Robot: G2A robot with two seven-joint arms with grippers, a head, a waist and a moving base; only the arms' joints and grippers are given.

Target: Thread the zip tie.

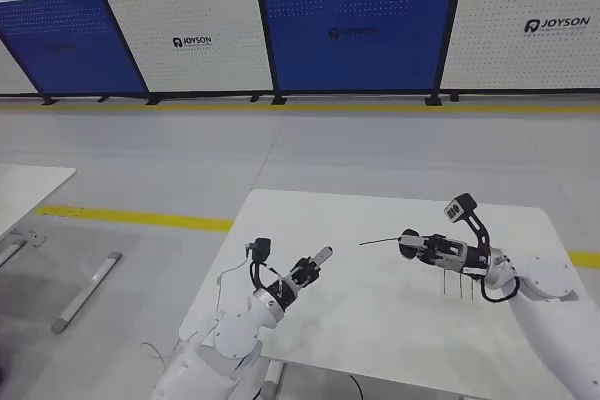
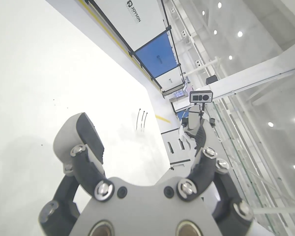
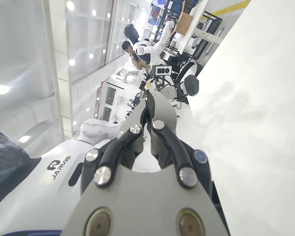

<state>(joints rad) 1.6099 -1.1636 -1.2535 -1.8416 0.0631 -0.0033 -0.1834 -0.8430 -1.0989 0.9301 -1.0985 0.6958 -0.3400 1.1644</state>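
- Left fingers [image 2: 88,136] are spread wide with nothing between them.
- Right fingers [image 3: 162,111] are pressed together. In the top view they pinch one end of a black zip tie [image 1: 380,240].
- The left arm comes in from the near left corner of the table [image 1: 380,330], forearm angled toward the middle, fingers pointing at the right arm.
- The right arm comes in from the right edge, forearm lying across the table, fingers pointing back at the left arm.
- The zip tie sticks out roughly level from the right fingers, free tip aimed at the left fingers. The tip is apart from them, with bare table under the gap.
- Spare zip ties [image 1: 460,287] lie flat on the table just beside the right forearm, well apart from the left fingers.
- The left wrist view separates them into three strands side by side [image 2: 141,121], beyond the open fingers.
- The top view gives the held strap's line. The right wrist view gives the closed pads up close.
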